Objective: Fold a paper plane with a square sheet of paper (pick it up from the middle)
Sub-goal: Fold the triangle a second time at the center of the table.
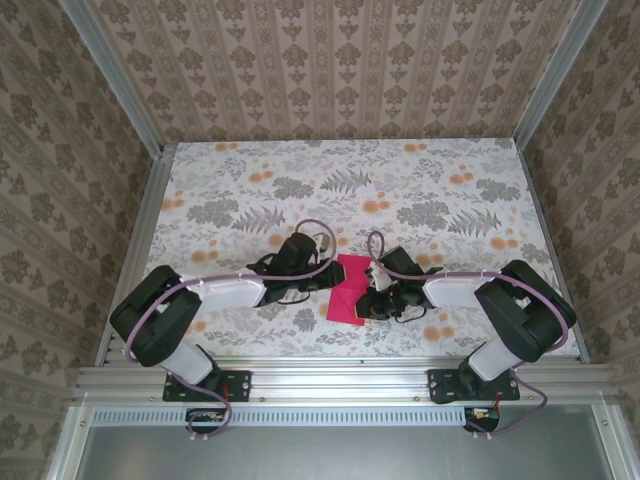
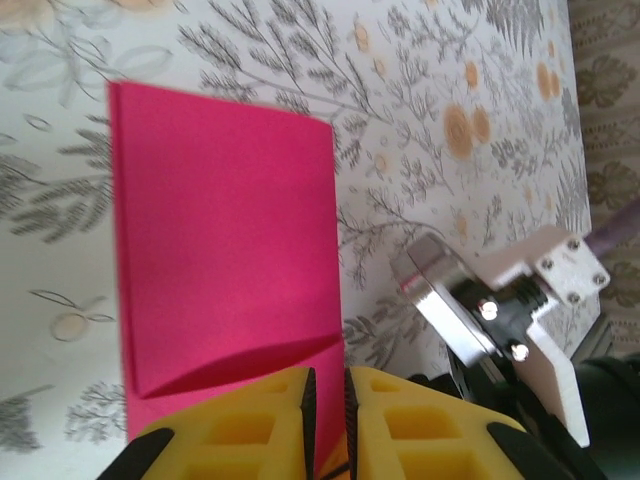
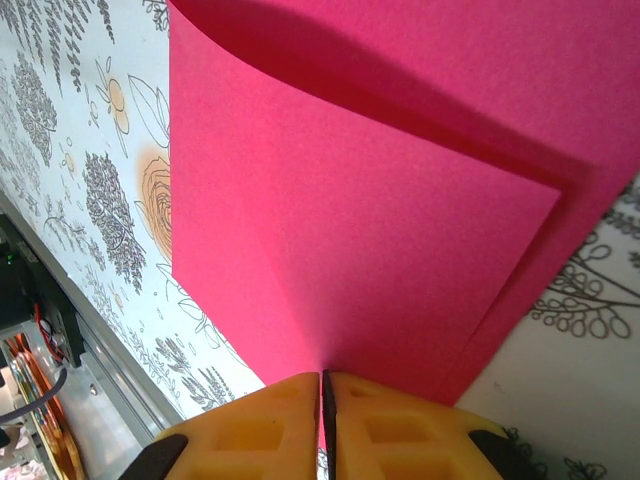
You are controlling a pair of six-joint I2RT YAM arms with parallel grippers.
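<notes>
Paper (image 1: 348, 290), partly folded on the table (image 1: 250, 190), was clamped by the right gripper (image 3: 322, 385); the left gripper (image 2: 328, 385) was slightly open above it, hold unclear. Edges were to be aligned before creasing.

Left arm (image 1: 215, 292) and right arm (image 1: 470, 290) both lie low, elbows out, forearms reaching inward so the wrists nearly meet at centre. Left hand (image 2: 328, 400): fingers drawn almost together with a slim gap between them, grip unclear. Right hand (image 3: 323, 400): fingers pressed closed on the edge of the paper (image 3: 380, 230).
</notes>
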